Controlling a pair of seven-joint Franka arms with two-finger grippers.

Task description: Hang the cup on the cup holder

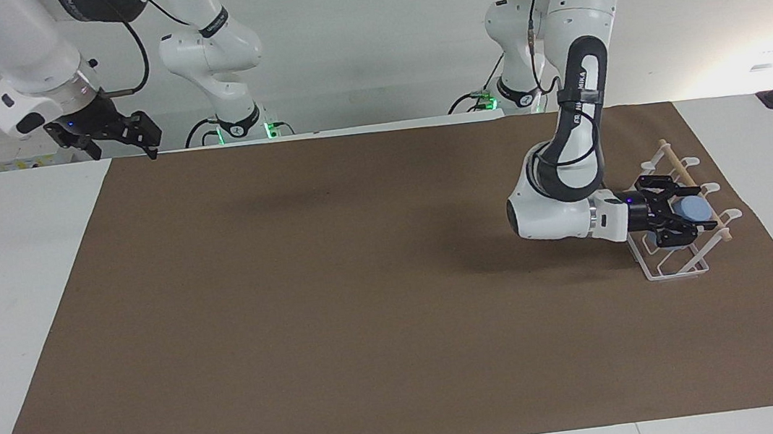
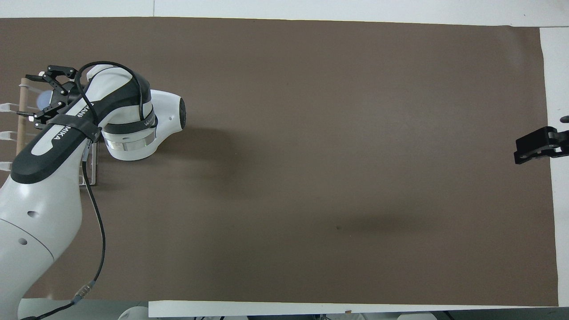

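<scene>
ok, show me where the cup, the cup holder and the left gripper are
cup (image 1: 696,209): facing view, on its round blue end.
cup holder (image 1: 677,273): facing view, on its white wire base.
left gripper (image 1: 684,213): facing view, midway between its fingertips, at the cup.

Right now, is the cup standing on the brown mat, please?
No, the cup sits up on the cup holder, at the left gripper.

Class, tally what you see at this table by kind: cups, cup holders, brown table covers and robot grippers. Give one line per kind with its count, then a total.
Cups: 1, the light-blue cup, on the holder
Cup holders: 1, the white wire cup holder
Brown table covers: 1, the mat
Grippers: 2, the left gripper and the right gripper
Total: 5
</scene>
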